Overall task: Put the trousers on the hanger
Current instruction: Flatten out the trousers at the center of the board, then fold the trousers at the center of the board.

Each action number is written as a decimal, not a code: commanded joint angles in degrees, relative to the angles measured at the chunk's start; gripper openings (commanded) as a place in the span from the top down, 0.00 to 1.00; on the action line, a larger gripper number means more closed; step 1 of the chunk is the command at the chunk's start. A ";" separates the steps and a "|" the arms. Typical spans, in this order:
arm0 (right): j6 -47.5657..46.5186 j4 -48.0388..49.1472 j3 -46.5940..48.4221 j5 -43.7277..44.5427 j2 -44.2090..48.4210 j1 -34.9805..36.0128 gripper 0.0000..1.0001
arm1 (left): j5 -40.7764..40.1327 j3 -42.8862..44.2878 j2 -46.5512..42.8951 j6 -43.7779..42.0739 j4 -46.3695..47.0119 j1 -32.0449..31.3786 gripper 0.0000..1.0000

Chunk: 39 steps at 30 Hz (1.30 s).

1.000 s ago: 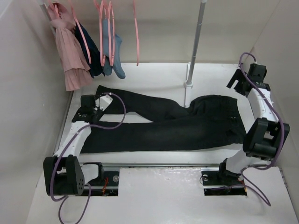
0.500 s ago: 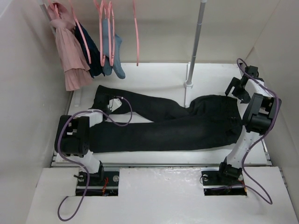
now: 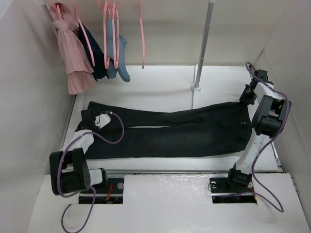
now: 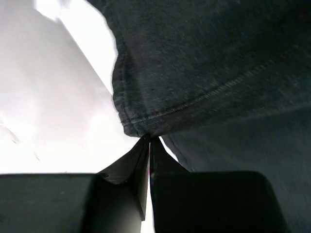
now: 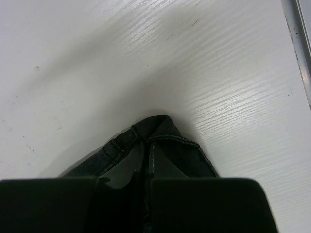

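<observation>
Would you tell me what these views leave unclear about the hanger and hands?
Top view: the hook of the hanger, cut off by the upper edge.
Top view: the grip of the right hand, too small to read.
Left wrist view: how much hem of the trousers the left hand pinches, hidden between its fingers.

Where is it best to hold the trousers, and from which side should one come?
Probably at both ends, since the trousers lie flat, stretched left to right: right gripper on the waistband corner from the right, left gripper on a leg hem from the left. Both are shut there now.
</observation>
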<state>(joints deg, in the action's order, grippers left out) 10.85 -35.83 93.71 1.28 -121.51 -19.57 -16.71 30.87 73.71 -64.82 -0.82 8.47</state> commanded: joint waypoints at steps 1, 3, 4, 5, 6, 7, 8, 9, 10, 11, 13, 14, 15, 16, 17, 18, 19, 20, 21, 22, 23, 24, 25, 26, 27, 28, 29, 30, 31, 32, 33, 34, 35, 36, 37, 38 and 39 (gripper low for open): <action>-1.27 3.14 -0.28 1.89 2.15 -1.17 1.00 | -3.24 -2.66 -5.06 -6.20 -6.99 2.17 1.00; -1.97 4.55 -0.98 -0.30 4.08 -1.17 1.00 | -1.41 -2.66 -7.35 -6.20 -10.24 2.17 0.93; -1.98 5.42 -0.99 -1.27 4.87 -1.17 1.00 | -0.26 -0.92 -7.36 -4.20 -14.26 2.17 0.81; -2.67 5.95 -1.60 -2.24 6.45 -1.17 1.00 | 1.05 0.32 -7.36 -2.70 -16.12 2.17 0.70; -3.64 6.82 -1.60 -2.94 7.25 -1.17 1.00 | 2.46 1.98 -7.36 -0.68 -17.54 2.69 0.54; -4.17 6.83 -1.60 -3.47 7.95 -0.39 1.00 | 5.86 6.52 -6.66 2.04 -19.29 2.69 0.49; -4.78 6.83 -1.60 -3.48 8.48 0.14 1.00 | 7.81 9.53 -5.52 7.89 -20.09 2.69 0.46; -6.27 6.83 -1.60 -2.78 9.01 0.76 1.00 | 9.57 12.78 -1.94 11.08 -20.79 3.48 0.44; -7.15 6.83 -1.60 -1.73 9.71 1.55 1.00 | 11.85 16.20 0.53 14.33 -21.41 3.48 0.44; -8.20 6.83 -1.60 -1.72 9.72 3.21 1.00 | 12.57 23.37 3.34 17.76 -22.81 3.48 0.45; -10.58 7.70 -2.91 -1.19 11.56 4.89 1.00 | 13.11 30.27 12.48 26.21 -24.31 4.01 0.52; -11.28 8.41 -3.62 -2.23 12.17 5.50 1.00 | 13.63 35.69 15.29 28.06 -25.54 4.01 0.55; -11.81 9.28 -5.45 -3.29 12.79 6.38 1.00 | 14.50 37.57 17.76 29.56 -25.55 4.01 0.55; -11.82 10.94 -6.43 -3.91 14.19 6.39 1.00 | 15.12 38.72 21.35 31.05 -25.55 4.01 0.57; -12.34 11.74 -7.31 -5.57 14.90 6.39 1.00 | 15.74 39.26 22.52 31.07 -24.94 4.01 0.57; -12.35 12.45 -9.06 -6.54 15.60 6.39 1.00 | 15.74 39.26 23.31 31.07 -22.76 3.49 0.57; -12.87 13.76 -9.94 -7.34 17.17 6.39 1.00 | 15.74 38.39 24.36 31.59 -21.26 3.48 0.57; -13.40 14.30 -10.73 -8.04 17.88 6.39 1.00 | 15.13 37.60 24.37 31.59 -19.41 2.96 0.55; -13.40 14.30 -11.35 -8.57 18.59 6.39 1.00 | 14.26 36.11 24.98 31.59 -15.57 2.96 0.55; -14.10 14.30 -11.88 -9.27 19.12 6.39 1.00 | 14.25 36.10 24.99 32.12 -13.70 2.43 0.54; -14.63 14.30 -12.49 -9.28 19.73 6.39 1.00 | 13.38 36.10 26.82 32.90 -12.29 2.43 0.52; -14.63 14.30 -12.50 -9.28 19.74 6.39 1.00 | 13.37 36.10 27.79 33.96 -11.58 2.43 0.52; -14.63 14.30 -12.50 -9.28 19.74 6.39 1.00 | 13.89 38.36 28.93 35.97 -11.57 2.43 0.51; -14.63 13.61 -12.50 -9.28 19.74 6.39 1.00 | 14.68 39.52 31.03 36.86 -12.10 2.43 0.51; -14.63 13.60 -12.50 -9.28 19.74 6.39 1.00 | 17.21 40.48 31.84 37.56 -12.10 2.43 0.47; -14.63 13.60 -12.50 -9.28 20.26 6.39 1.00 | 18.37 41.10 32.45 38.18 -12.10 2.43 0.47; -14.63 13.60 -13.11 -9.28 20.26 6.39 1.00 | 19.42 41.72 33.50 38.71 -12.10 2.43 0.45; -14.63 13.60 -13.12 -9.80 20.26 6.39 0.94 | 20.30 41.72 34.04 39.41 -12.10 2.43 0.43; -13.94 13.60 -13.12 -9.80 20.26 6.39 0.83 | 20.31 41.72 34.56 39.94 -11.32 2.43 0.42; -13.93 12.99 -13.12 -9.80 20.26 6.39 0.72 | 20.31 41.72 35.35 39.94 -10.79 2.43 0.42; -13.23 12.20 -13.12 -9.19 20.26 6.39 0.38 | 19.44 41.72 37.10 40.55 -10.26 2.43 0.42; -12.62 12.19 -13.12 -8.32 20.26 6.39 0.18 | 18.13 41.72 37.90 40.56 -10.25 2.43 0.42; -11.83 11.15 -13.12 -4.92 19.74 6.39 0.01 | 17.42 41.72 38.69 40.56 -9.73 2.43 0.43; -10.77 9.48 -11.46 -3.23 19.74 6.39 0.01 | 18.20 41.72 38.70 40.56 -9.73 2.43 0.48; -8.41 8.51 -10.49 -1.65 18.52 5.69 0.01 | 18.81 41.72 38.70 39.34 -9.73 2.43 0.58; -7.09 7.54 -9.61 -0.67 17.98 4.90 0.01 | 19.78 41.72 38.70 39.33 -9.73 2.43 0.70; -6.03 6.58 -7.60 -0.66 17.46 3.15 0.01 | 20.31 41.72 38.18 38.55 -10.68 2.43 0.92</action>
<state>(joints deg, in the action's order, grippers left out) 0.32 -27.29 81.25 -3.33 -103.92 -13.52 1.91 72.38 110.54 -25.63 -10.68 10.90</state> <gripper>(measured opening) 0.993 0.182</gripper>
